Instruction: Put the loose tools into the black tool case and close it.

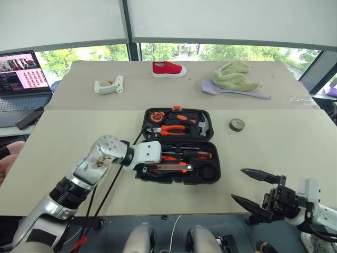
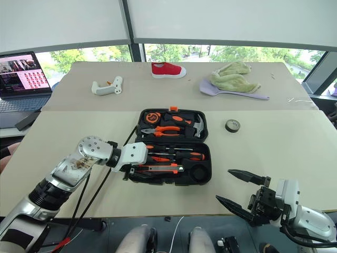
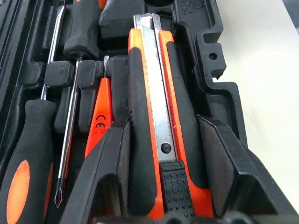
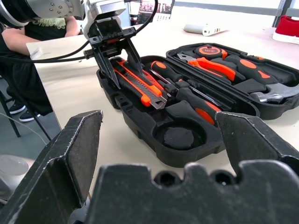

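Observation:
The black tool case (image 1: pixel 215 177) lies open in the middle of the table. My left gripper (image 4: pixel 125 73) is over the left end of the near half, shut on the orange-black utility knife (image 3: pixel 159 116), which lies in its recess. Two orange-and-black screwdrivers (image 1: pixel 189 154) and the slim orange tester screwdriver (image 3: pixel 99 122) rest in the slots beside the knife. A small dark grey tape roll (image 1: pixel 237 125) sits loose on the table to the right of the case. Low at the near right edge of the table, my right gripper (image 1: pixel 237 184) stands open and holds nothing.
Orange-handled pliers (image 1: pixel 174 128) and a hammer (image 1: pixel 202 125) fill the far half of the case. At the back lie a white gun-shaped tool (image 1: pixel 109 86), a red shoe (image 1: pixel 168 69) and a green cloth (image 1: pixel 234 76). A laptop (image 1: pixel 21 79) stands far left. A person (image 4: pixel 42 28) sits beyond the left arm.

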Available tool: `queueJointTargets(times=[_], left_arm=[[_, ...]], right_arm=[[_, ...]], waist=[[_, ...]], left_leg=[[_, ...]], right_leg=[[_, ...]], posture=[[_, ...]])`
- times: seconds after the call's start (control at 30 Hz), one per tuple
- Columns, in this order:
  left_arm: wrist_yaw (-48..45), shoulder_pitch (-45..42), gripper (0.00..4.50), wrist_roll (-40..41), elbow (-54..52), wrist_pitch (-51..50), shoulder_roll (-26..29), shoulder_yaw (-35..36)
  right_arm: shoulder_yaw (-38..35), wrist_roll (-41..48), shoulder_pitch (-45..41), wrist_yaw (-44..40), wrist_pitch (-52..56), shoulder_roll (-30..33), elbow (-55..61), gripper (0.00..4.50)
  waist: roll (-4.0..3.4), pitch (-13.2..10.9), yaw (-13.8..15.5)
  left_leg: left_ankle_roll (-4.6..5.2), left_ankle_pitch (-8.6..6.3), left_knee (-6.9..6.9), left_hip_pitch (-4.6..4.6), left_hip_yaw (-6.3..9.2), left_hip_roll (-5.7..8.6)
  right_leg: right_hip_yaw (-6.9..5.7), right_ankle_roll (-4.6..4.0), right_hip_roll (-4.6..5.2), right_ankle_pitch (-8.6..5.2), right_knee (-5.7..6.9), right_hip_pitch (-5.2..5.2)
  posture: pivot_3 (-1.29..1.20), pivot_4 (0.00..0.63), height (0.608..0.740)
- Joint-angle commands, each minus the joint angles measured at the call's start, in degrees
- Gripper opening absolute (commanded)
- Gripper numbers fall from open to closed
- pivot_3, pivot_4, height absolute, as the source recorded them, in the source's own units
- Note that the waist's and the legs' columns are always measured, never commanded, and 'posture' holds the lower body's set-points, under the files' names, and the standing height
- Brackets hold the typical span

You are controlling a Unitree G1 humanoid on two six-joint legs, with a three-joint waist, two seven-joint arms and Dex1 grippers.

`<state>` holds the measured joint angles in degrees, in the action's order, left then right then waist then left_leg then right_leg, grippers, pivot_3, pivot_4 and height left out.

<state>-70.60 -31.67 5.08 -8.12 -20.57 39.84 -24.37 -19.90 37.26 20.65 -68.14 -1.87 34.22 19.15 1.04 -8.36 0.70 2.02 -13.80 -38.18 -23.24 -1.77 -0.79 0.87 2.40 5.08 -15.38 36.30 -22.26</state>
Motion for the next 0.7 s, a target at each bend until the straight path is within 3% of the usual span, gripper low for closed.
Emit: queueJointTargets(times=[0.03, 0.37, 0.43, 0.6, 0.7], left_arm=[[-2.24, -1.09, 1.69, -1.45, 1.09, 3.60, 0.13, -1.50], [-2.56, -1.77, 1.69, -2.02, 6.78, 5.19, -4.25, -1.85], [-2.50, -1.80, 2.71, -1.06, 7.30, 3.84, -5.18, -0.83], [-2.34, -1.61, 4.38, 5.24, 6.71, 4.90, -7.78, 5.48], [-2.80, -1.84, 4.38, 8.18, 7.16, 6.51, -7.70, 9.12]], right_arm=[[-0.95, 0.46, -1.09, 0.13, -1.08, 0.40, 0.82, 4.50], [0.24, 0.23, -2.65, -0.02, 0.07, 0.96, 0.41, 4.50], [0.43, 0.29, -2.80, -0.03, 0.25, 1.18, 0.43, 4.50], [0.51, 0.57, -3.30, 0.08, 0.93, 1.79, 0.33, 4.50], [0.61, 0.57, -3.48, 0.14, 1.32, 1.86, 0.26, 4.50]], waist=[[0.00, 0.00, 0.01], [-0.02, 0.02, 0.60], [-0.03, 0.02, 0.88], [-0.03, 0.02, 0.71], [-0.01, 0.01, 0.42]], left_leg=[[0.00, 0.00, -0.01, 0.01, 0.00, 0.00], [0.02, -0.01, -0.23, 0.01, 0.02, 0.04], [0.05, -0.03, -0.36, 0.00, 0.02, 0.05], [0.15, -0.09, -0.66, -0.04, 0.01, 0.06], [0.15, -0.09, -0.66, -0.05, 0.02, 0.04]], right_leg=[[0.00, 0.00, 0.00, 0.00, 0.01, 0.00], [-0.03, 0.04, 0.03, 0.01, 0.07, 0.11], [-0.03, 0.07, 0.06, 0.01, 0.16, 0.13], [0.01, 0.18, 0.09, -0.06, 0.45, 0.10], [0.01, 0.17, 0.07, -0.05, 0.50, 0.06]], posture=[[0.00, 0.150, 0.740], [0.00, 0.150, 0.740], [0.00, 0.150, 0.740], [0.00, 0.150, 0.740], [0.00, 0.150, 0.740]])
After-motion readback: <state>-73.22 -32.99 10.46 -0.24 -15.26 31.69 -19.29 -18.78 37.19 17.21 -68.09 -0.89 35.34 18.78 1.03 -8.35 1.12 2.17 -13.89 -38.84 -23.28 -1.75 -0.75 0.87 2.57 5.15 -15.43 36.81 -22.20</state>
